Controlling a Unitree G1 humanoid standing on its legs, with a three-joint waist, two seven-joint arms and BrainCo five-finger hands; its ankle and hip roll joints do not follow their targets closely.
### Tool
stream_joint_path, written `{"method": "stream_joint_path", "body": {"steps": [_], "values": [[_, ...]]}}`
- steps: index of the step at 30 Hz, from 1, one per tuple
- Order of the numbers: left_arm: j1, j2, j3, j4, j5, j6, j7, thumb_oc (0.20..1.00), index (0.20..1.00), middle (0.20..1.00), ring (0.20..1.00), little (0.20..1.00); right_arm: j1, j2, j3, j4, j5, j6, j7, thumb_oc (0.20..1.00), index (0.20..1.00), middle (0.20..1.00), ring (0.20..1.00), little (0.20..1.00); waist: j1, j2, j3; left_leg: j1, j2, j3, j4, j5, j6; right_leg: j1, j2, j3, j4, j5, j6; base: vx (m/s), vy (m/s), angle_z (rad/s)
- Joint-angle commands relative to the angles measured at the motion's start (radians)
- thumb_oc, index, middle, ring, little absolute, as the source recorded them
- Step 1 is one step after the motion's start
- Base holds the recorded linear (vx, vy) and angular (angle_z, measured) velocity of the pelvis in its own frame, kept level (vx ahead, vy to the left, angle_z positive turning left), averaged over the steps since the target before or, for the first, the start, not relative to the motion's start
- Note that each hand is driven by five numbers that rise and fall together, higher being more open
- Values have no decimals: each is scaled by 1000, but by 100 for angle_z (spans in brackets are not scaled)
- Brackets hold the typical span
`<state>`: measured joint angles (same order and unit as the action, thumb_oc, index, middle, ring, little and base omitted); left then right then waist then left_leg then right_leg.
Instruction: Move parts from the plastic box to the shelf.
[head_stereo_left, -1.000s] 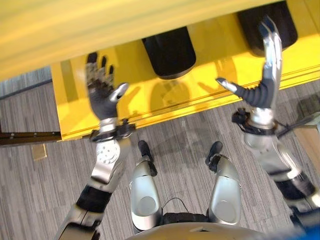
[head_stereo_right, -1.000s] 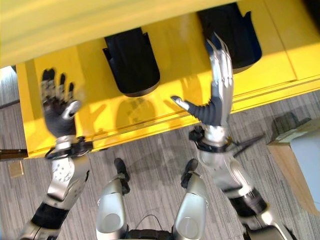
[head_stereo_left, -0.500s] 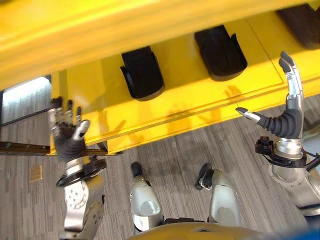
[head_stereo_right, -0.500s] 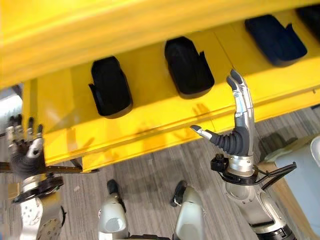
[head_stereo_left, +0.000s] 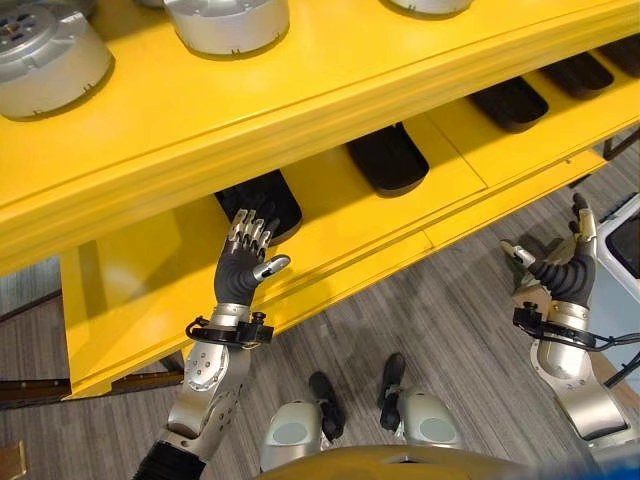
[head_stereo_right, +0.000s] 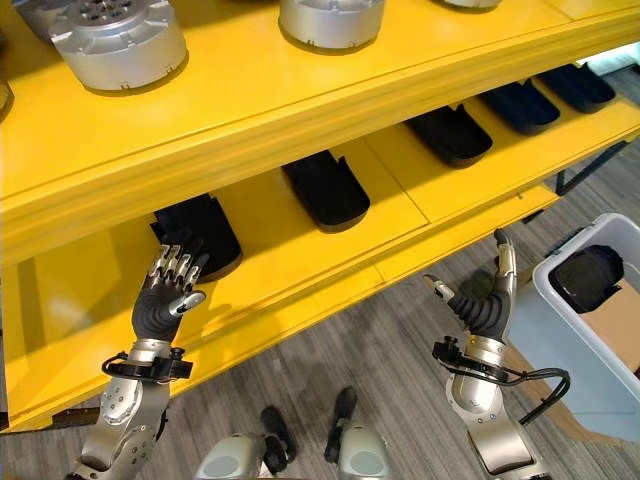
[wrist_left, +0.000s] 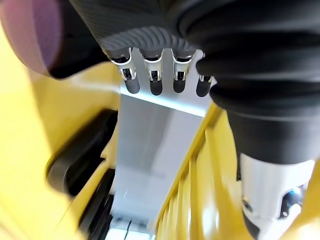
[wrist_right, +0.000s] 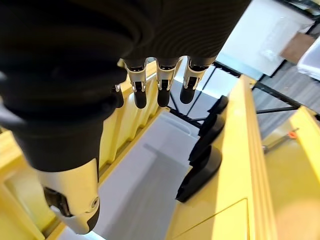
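over the lower yellow shelf board (head_stereo_left: 150, 290), the left hand (head_stereo_left: 243, 262) hangs with its fingers straight and loosely spread, holding nothing, its tips just short of a black moulded plastic part (head_stereo_left: 262, 202) that lies on the board. the right hand (head_stereo_right: 484, 300) stands upright off the shelf's front edge, fingers straight, thumb out, also empty, near the pale grey plastic box (head_stereo_right: 590, 330) on the floor, where another dark part (head_stereo_right: 588, 278) sits. a second ago both hands were at about the same height against the shelf and the view was closer; now the whole view has swung, showing more black parts (head_stereo_left: 388, 158) in a row and round silver metal housings (head_stereo_left: 50, 55) on the upper board. judging by this, a placement is done and the next part waits in the box.
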<state>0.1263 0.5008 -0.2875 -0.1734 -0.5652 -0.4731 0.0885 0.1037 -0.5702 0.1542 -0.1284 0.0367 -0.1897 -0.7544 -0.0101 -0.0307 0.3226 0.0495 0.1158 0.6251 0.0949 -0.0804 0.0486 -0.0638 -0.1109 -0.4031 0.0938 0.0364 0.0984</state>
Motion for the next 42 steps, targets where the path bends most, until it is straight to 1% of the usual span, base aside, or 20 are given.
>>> {"method": "stream_joint_path", "body": {"steps": [1, 3, 4, 7, 9, 14, 18, 19, 20, 22, 23, 26, 31, 34, 35, 36, 37, 38, 39, 42], "values": [[2, 20, -28, -58, 45, -79, -75, 1000, 1000, 1000, 1000, 1000, -12, -7, -52, -1, 87, 1, -51, 1000, 1000, 1000, 1000, 1000, -8, -2, -37, -15, -13, -107, -28, 50, -50, 61, -80, 27, 105, -59, 60, -105, -392, -25], [-21, 26, -62, -40, 49, -69, -107, 1000, 1000, 1000, 1000, 1000, -22, 14, -50, 15, 85, 37, -45, 1000, 1000, 1000, 1000, 1000, -18, 1, -47, 12, 5, -89, -56, 58, -48, 62, -122, 23, 111, -30, 68, -83, -423, -47], [-29, 19, -84, -33, 63, -73, -96, 1000, 1000, 1000, 1000, 1000, -41, 22, -41, 12, 68, 74, -36, 1000, 1000, 1000, 1000, 1000, -16, 4, -51, 36, 28, -54, -76, 74, -60, 62, -143, -11, 101, -6, 72, -55, -320, -34], [-42, 12, -104, -27, 36, -63, -94, 1000, 1000, 1000, 1000, 1000, -74, 13, -19, 9, 37, 117, -37, 1000, 1000, 1000, 1000, 1000, -6, -3, -52, 44, 61, 0, -68, 90, -89, 90, -135, -80, 33, 8, 79, -17, -379, -93], [-51, 14, -120, -34, 63, -55, -93, 1000, 1000, 1000, 1000, 1000, -93, -4, -9, -6, -35, 142, -49, 1000, 1000, 1000, 1000, 1000, -8, -12, -48, 28, 102, 25, -28, 91, -100, 99, -129, -104, 20, -5, 66, 56, -544, -132], [-61, 23, -113, -39, 11, -77, -64, 1000, 1000, 1000, 1000, 1000, -122, -60, 15, -35, -132, 170, -46, 1000, 1000, 1000, 1000, 1000, -24, -15, -48, 10, 179, 27, 39, 92, -124, 72, -99, -93, 76, -72, 18, 105, -382, -87], [-79, -4, -120, -28, -1, -62, -24, 1000, 1000, 1000, 1000, 1000, -181, -88, 54, 7, -133, 159, -21, 1000, 1000, 1000, 1000, 1000, -43, -12, -67, 24, 284, 28, 109, 143, -179, 67, -55, -75, 91, -115, -36, 255, -415, -56], [-82, -17, -119, -19, -12, -48, 10, 1000, 1000, 1000, 1000, 1000, -192, -87, 68, 22, -120, 146, -25, 1000, 1000, 1000, 1000, 1000, -42, -8, -74, 18, 286, -1, 136, 154, -191, 64, -40, -56, 91, -124, -48, 312, -354, -62], [-86, -32, -111, -8, -3, -38, 49, 1000, 1000, 1000, 1000, 1000, -199, -73, 86, 38, -101, 132, -34, 1000, 1000, 1000, 1000, 1000, -33, -6, -78, 1, 265, -53, 171, 147, -189, 65, -26, -29, 85, -130, -58, 287, -308, -65], [-94, -52, -102, 9, 27, -26, 85, 1000, 1000, 1000, 1000, 1000, -203, -46, 105, 62, -88, 108, -30, 1000, 1000, 1000, 1000, 1000, -27, -6, -85, -22, 214, -92, 203, 101, -167, 71, -11, -3, 64, -126, -62, 242, -209, -80], [-102, -63, -94, 24, 43, -7, 124, 1000, 1000, 1000, 1000, 1000, -198, -28, 113, 73, -67, 97, -13, 1000, 1000, 1000, 1000, 1000, -30, -5, -89, -27, 181, -90, 209, 79, -155, 80, 0, 6, 43, -119, -61, 245, -163, -94], [-117, -80, -81, 33, 45, 14, 143, 1000, 1000, 1000, 1000, 1000, -190, -4, 126, 80, -52, 84, 11, 1000, 1000, 1000, 1000, 1000, -34, -4, -89, -41, 158, -92, 203, 84, -152, 96, 16, 23, 17, -115, -62, 181, -47, -40], [-134, -104, -59, 42, 54, 36, 184, 1000, 1000, 1000, 1000, 1000, -157, 41, 150, 81, 43, 69, 110, 1000, 1000, 1000, 1000, 1000, -41, 7, -95, -65, 138, -109, 54, 162, -162, 125, 21, 36, 4, -122, -60, 215, 142, -25], [-126, -112, -39, 49, 53, 47, 193, 1000, 1000, 1000, 1000, 1000, -120, 52, 159, 91, 62, 32, 168, 1000, 1000, 1000, 1000, 1000, -36, 21, -100, -96, 171, -150, -43, 270, -195, 139, 16, 44, 27, -146, -62, 261, 242, -23], [-124, -113, -39, 51, 54, 47, 191, 1000, 1000, 1000, 1000, 1000, -117, 53, 160, 92, 58, 29, 168, 1000, 1000, 1000, 1000, 1000, -35, 22, -101, -101, 176, -155, -44, 279, -198, 139, 15, 46, 32, -150, -63, 242, 281, -44], [-123, -115, -27, 58, 51, 50, 186, 1000, 1000, 1000, 1000, 1000, -117, 55, 163, 96, 57, 25, 178, 1000, 1000, 1000, 1000, 1000, -31, 24, -99, -108, 179, -174, -38, 259, -190, 132, 2, 57, 69, -172, -64, 233, 309, -62], [-123, -115, -13, 68, 41, 63, 170, 1000, 1000, 1000, 1000, 1000, -122, 62, 165, 105, 71, 25, 188, 1000, 1000, 1000, 1000, 1000, -25, 26, -98, -105, 169, -186, -23, 209, -170, 128, -13, 58, 106, -192, -60, 219, 308, -59], [-123, -115, -11, 70, 41, 64, 167, 1000, 1000, 1000, 1000, 1000, -123, 63, 165, 107, 76, 25, 187, 1000, 1000, 1000, 1000, 1000, -24, 25, -97, -104, 166, -184, -20, 200, -166, 126, -17, 59, 113, -196, -58, 221, 327, -70], [-130, -112, -6, 77, 51, 85, 142, 1000, 1000, 1000, 1000, 1000, -122, 81, 163, 113, 94, 34, 182, 1000, 1000, 1000, 1000, 1000, -26, 21, -103, -87, 148, -168, -1, 154, -145, 127, -30, 46, 132, -204, -52, 156, 253, -70], [-137, -108, -22, 87, 73, 129, 111, 1000, 1000, 1000, 1000, 1000, -117, 108, 155, 129, 73, 34, 123, 1000, 1000, 1000, 1000, 1000, -26, 9, -107, -77, 110, -156, 26, 110, -120, 121, -48, 46, 142, -190, -30, 149, 271, -37]]}}
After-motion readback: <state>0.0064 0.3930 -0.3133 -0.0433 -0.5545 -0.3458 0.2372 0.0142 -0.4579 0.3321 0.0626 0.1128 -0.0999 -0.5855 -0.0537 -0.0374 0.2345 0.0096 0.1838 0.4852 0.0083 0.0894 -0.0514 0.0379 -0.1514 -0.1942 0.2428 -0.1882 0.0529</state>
